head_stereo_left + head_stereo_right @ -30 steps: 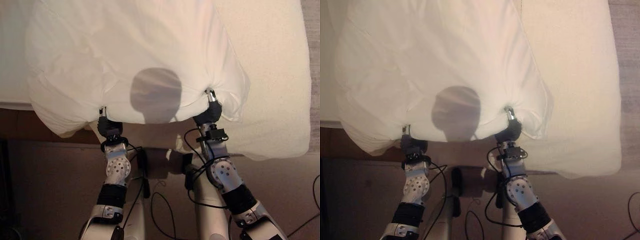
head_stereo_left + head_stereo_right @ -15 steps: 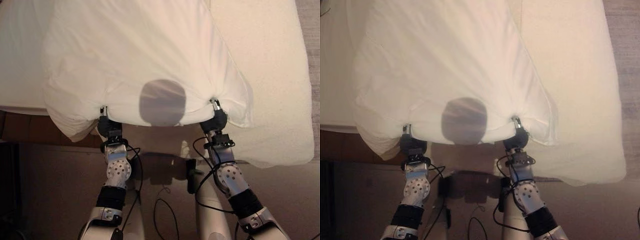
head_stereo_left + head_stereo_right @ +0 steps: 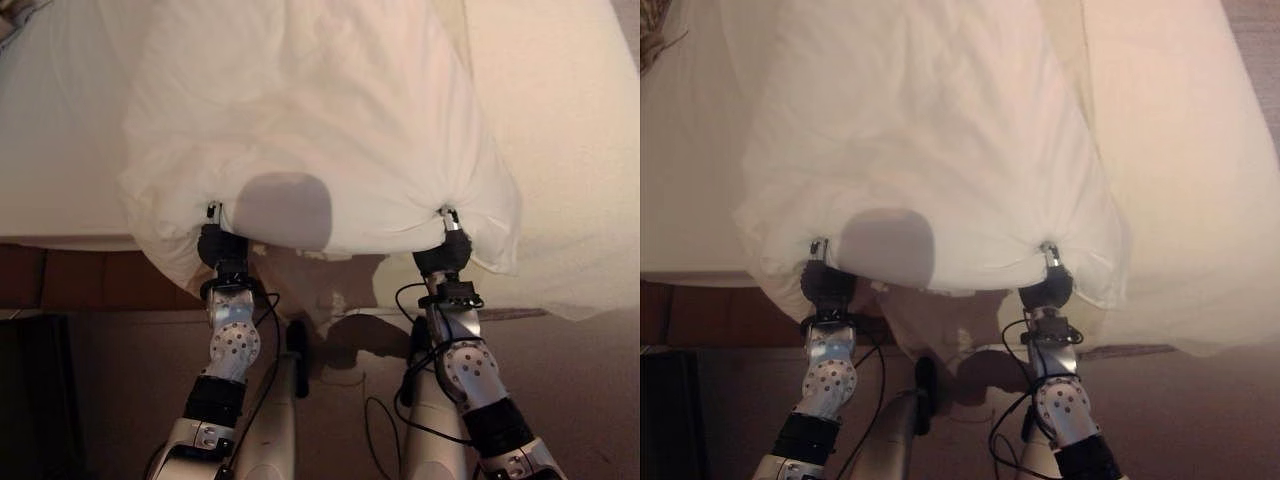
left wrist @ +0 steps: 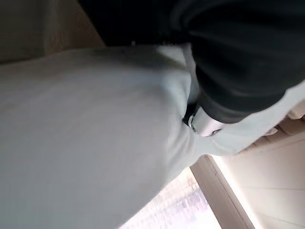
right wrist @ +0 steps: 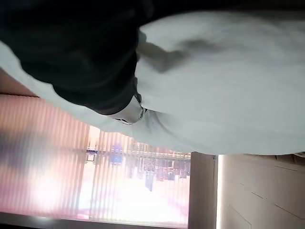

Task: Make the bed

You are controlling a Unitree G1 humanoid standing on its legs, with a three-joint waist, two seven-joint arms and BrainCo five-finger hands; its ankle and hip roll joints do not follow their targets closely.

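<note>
A white duvet (image 3: 310, 120) lies bunched over the near edge of the bed (image 3: 60, 150), its hem gathered at two points. The left hand (image 3: 222, 245), at 7 o'clock, and the right hand (image 3: 445, 255), at 5 o'clock, are each clamped on a pinch of that hem, cloth puckering around their fingers. A cream sheet (image 3: 570, 150) drapes at 3 o'clock.

The 2 arms are silver-grey. The left arm (image 3: 232, 345) and the right arm (image 3: 468, 372) each carry a rounded shell speckled with small dark dots, then a black band and pale silver casing. A dark ribbed cover wraps the left robot hand (image 3: 222, 245) and the right robot hand (image 3: 444, 255).
</note>
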